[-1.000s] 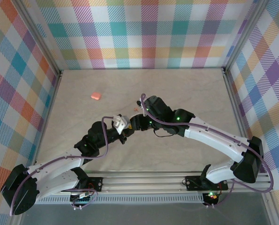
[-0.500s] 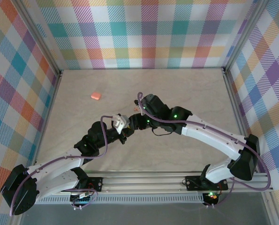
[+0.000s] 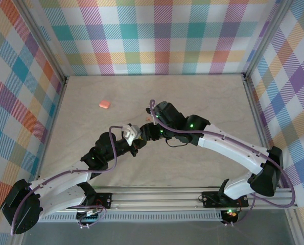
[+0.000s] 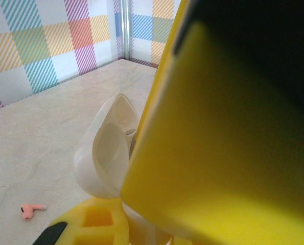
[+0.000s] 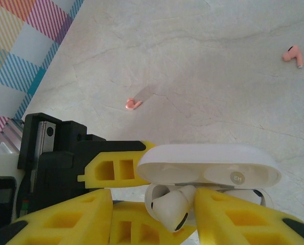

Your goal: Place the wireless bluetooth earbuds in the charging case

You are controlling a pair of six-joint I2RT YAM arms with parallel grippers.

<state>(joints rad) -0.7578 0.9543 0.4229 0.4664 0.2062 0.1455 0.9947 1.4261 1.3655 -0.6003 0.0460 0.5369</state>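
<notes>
The table (image 3: 203, 97) is the biggest thing. It is pale like stone, with bright checked walls (image 3: 157, 30) all round it. The left arm (image 3: 65, 184) reaches in from 7 o'clock and the right arm (image 3: 233, 148) reaches in from 4 o'clock. They meet near the middle of the table.

The left gripper (image 3: 133, 140) is squeezed tight on the white charging case (image 5: 208, 171). It holds the case up off the table. The lid (image 4: 108, 148) of the case is open. In the right wrist view, a yellow finger of the left gripper touches the case at its 9 o'clock side.

The right gripper (image 5: 154, 201) comes at the case from 6 o'clock. Its two yellow fingers (image 5: 65, 219) are part open around a white earbud (image 5: 168, 206). The earbud sits at the open mouth of the case, just under the lid.

A pink case (image 3: 104, 104) lies on the table at 11 o'clock from the grippers, well apart from them.

Two pink earbuds lie on the table. In the right wrist view, one (image 5: 134, 103) is at 11 o'clock from the white charging case. The other (image 5: 293, 55) is at 1 o'clock, farther off.
</notes>
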